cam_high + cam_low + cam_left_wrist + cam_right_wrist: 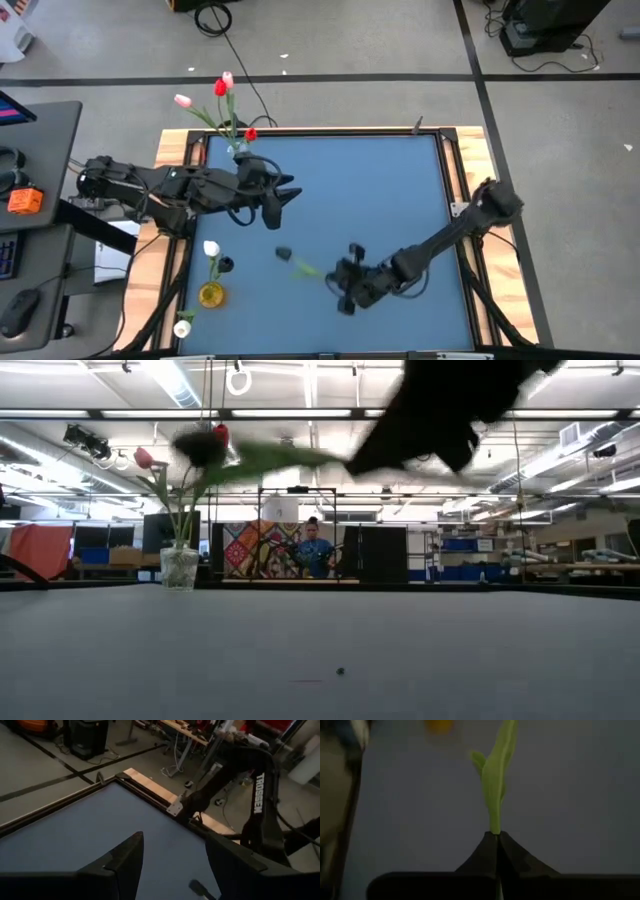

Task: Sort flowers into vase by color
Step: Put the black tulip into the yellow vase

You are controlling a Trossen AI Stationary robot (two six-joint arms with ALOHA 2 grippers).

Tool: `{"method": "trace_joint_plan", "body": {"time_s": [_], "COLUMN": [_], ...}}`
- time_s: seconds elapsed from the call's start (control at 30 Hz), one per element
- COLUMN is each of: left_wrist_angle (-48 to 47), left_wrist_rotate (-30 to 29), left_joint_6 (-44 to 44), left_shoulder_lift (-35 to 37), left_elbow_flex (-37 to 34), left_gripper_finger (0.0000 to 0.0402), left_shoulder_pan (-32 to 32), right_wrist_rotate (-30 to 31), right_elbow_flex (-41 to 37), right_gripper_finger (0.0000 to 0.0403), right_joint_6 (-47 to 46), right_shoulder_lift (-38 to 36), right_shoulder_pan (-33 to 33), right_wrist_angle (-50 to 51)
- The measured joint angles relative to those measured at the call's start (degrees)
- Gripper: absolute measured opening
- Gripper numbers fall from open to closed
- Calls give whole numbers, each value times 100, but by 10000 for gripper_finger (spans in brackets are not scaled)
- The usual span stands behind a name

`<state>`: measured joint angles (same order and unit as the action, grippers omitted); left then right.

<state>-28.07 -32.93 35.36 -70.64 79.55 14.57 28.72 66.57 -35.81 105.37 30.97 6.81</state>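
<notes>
My right end effector (497, 840) is pinched tight on a flower (495, 785), fingers pressed together around the base of its green stem, the leaves standing straight up from the tips in my right wrist view. From above, that same end effector (345, 285) sits low in the frame, right of centre, over the blue worktop (400, 190), and the flower (300, 266) sticks out to its left, a dark bud head at the far end (colour hard to call from here). In the low view the flower (250, 455) hangs blurred across the upper left of the frame.

My left end effector (285, 195) waits in the upper middle of the overhead frame, fingers about half open and holding nothing; the left wrist view shows the gap between its fingers (125, 865).

A clear vase (238, 148) at the worktop's top edge carries red and pink tulips (222, 88). A yellow vase (211, 294) at lower left has white tulips (211, 249).
</notes>
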Motion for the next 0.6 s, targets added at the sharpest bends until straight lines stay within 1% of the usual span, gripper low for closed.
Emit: {"method": "trace_joint_plan", "body": {"time_s": [0.07,0.27,0.33,0.43,0.53,0.6], "left_wrist_angle": [134,291,343,395,385,393], "left_wrist_rotate": [94,228,209,67,46,49], "left_joint_6": [24,-402,-439,-257,-17,72], "left_shoulder_lift": [35,304,392,486,431,306], "left_elbow_flex": [0,-1,-4,2,2,2], "left_gripper_finger": [219,219,219,219,219,219], "left_shoulder_pan": [-12,-151,-173,-229,-324,-413], "right_wrist_rotate": [340,1422,1794,2388,2742,2735], "right_elbow_flex": [0,9,9,15,15,15], "right_gripper_finger": [7,5,5,5,5,5], "right_joint_6": [-25,-315,-323,-301,161,642], "right_shoulder_lift": [-332,-1263,-1566,-1942,-2228,-2353], "right_shoulder_pan": [-150,-607,-735,-940,-1170,-1331], "right_wrist_angle": [59,92,84,68,-80,-307]}}
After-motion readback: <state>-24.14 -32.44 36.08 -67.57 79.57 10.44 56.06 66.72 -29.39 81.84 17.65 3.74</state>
